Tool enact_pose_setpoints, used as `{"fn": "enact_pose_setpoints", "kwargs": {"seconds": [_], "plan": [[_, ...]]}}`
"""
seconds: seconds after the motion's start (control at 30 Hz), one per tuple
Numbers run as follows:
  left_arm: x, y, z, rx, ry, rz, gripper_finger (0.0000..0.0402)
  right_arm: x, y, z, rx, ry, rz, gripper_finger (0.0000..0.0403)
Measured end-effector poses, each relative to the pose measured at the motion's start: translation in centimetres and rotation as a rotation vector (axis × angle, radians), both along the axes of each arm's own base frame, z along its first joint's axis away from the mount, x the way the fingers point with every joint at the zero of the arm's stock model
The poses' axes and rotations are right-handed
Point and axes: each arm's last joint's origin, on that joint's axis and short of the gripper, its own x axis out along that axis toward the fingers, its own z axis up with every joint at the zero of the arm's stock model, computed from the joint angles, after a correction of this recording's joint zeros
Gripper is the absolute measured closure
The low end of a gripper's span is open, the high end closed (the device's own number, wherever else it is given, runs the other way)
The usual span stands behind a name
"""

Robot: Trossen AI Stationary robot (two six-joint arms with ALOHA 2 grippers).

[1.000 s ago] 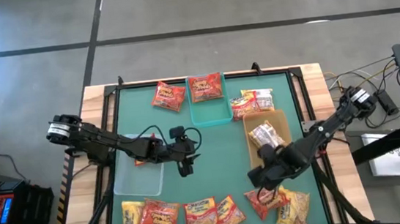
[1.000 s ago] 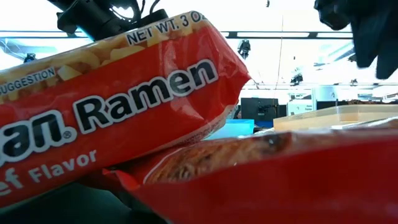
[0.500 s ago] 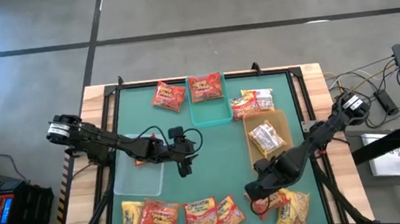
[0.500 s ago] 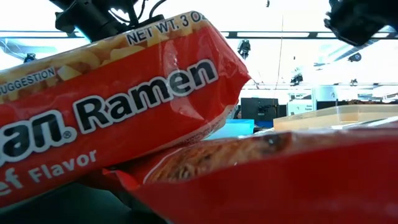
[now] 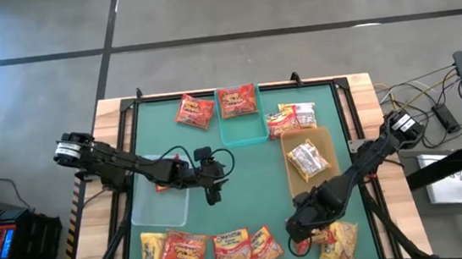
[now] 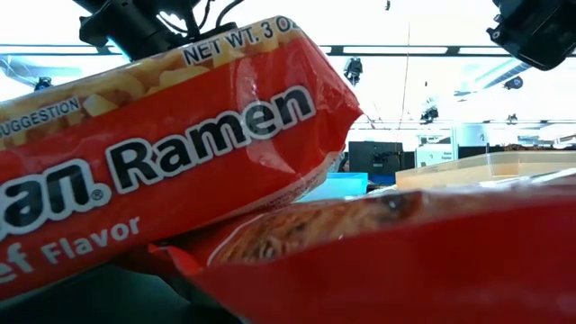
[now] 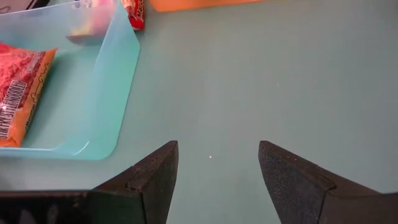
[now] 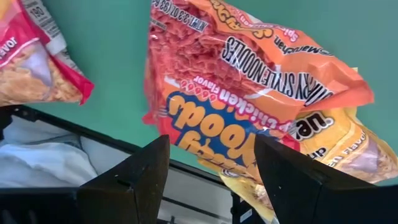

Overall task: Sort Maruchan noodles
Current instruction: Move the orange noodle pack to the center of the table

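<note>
Sorting underway: right gripper (image 5: pixel 301 225), fingers spread and empty, hovers above an orange packet (image 8: pixel 249 81) in the pile at the table's (image 5: pixel 252 170) near right corner. Next comes a descent and pinch. Left gripper (image 7: pixel 214 165) waits open mid-table beside the teal bin (image 7: pixel 106 93).

glossy crinkly plastic noodle packets (image 5: pixel 185 248), matt green mat (image 5: pixel 253 178)
</note>
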Motion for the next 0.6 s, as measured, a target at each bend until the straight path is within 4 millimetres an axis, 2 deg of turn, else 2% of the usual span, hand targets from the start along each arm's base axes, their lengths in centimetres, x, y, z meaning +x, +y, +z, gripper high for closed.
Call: {"fn": "enact_pose_setpoints", "kwargs": {"seconds": [0.27,0.6], "plan": [[0.0,0.0,0.0,-0.003,-0.001,0.003,0.0194,0.1,0.1,-0.5,-0.03,-0.049,0.117,0.0179],[0.0,0.0,0.0,-0.003,-0.002,0.003,0.0194,1.0,0.6,-3.7,-0.106,-0.059,0.334,0.0179]]}}
